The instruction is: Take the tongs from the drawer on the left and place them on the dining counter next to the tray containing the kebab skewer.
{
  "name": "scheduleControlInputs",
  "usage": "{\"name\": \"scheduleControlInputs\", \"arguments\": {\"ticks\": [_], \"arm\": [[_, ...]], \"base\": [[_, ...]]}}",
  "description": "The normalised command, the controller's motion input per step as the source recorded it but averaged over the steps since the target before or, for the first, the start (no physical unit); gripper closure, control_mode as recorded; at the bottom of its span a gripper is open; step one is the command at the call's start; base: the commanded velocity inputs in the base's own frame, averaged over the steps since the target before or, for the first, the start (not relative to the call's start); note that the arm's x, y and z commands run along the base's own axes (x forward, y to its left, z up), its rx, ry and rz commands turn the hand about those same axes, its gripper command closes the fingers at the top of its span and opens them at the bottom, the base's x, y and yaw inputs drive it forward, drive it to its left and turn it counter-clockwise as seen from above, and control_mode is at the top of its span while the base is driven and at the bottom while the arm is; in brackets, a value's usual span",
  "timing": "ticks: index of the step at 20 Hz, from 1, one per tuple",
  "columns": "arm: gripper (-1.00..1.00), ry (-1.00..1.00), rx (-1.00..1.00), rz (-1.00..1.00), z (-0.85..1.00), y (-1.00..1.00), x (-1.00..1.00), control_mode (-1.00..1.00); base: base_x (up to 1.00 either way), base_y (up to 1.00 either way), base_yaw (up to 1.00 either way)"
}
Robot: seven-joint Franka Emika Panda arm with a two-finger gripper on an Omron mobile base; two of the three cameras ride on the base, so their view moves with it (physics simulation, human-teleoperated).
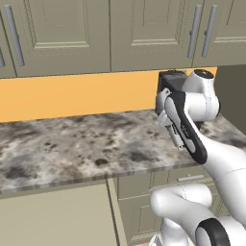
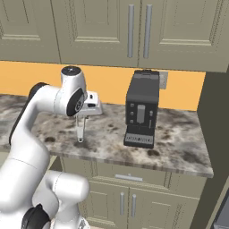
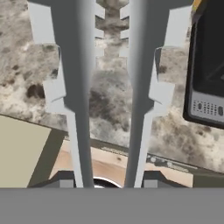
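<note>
Now, gripper (image 2: pixel 80 132): closed on the tongs (image 3: pixel 109 87), raised above the wall counter (image 1: pixel 72 144), with the hand turned so the tongs hang down from it.
Tongs: two long pale grey arms run side by side up the middle of the hand view, their scalloped tips at the far end, a narrow gap between them; in the right base view they show as a thin grey strip dangling below the hand, the tip just above the granite; in the left base view they slant down beside the forearm (image 1: pixel 185 129).
Wall counter: mottled grey-brown granite top, running under a row of sage-grey upper cabinets (image 2: pixel 103 31) with an orange backsplash (image 1: pixel 72 93) between them.
Coffee machine (image 2: pixel 142 107): black, upright on the counter against the backsplash, to the right of the hanging tongs and apart from them; its front panel fills the right edge of the hand view.
Drawer (image 2: pixel 129 176): a sage-grey front with a horizontal silver bar handle sits just under the counter edge below the coffee machine; whether this is the wide one cannot be told. It looks shut.
Lower cabinets (image 2: pixel 127 203): paired doors with vertical silver handles below that drawer.
Arm: rises from the base, bends at the elbow and reaches over the counter edge.
</note>
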Motion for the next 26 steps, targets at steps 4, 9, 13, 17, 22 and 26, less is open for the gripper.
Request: {"name": "scheduleControlInputs", "arguments": {"ticks": [4,9,13,17,22,26], "arm": [[1.00,-0.03,0.04,-0.19,0.29,-0.11,0.00,-1.00],[1.00,-0.07,0.01,-0.16,0.29,-0.02,0.00,-1.00],[1.00,-0.13,0.00,-0.08,0.08,-0.02,0.00,-1.00],[1.00,-0.19,0.00,-0.06,0.00,-0.02,0.00,-1.00],[1.00,-0.08,0.00,-0.04,0.00,-0.02,0.00,-1.00],[1.00,0.00,0.00,0.00,0.00,0.00,0.00,-1.00]], "base": [[0.00,0.00,0.00],[0.00,0.00,0.00],[0.00,0.00,0.00],[0.00,0.00,0.00],[0.00,0.00,0.00],[0.00,0.00,0.00]]}}
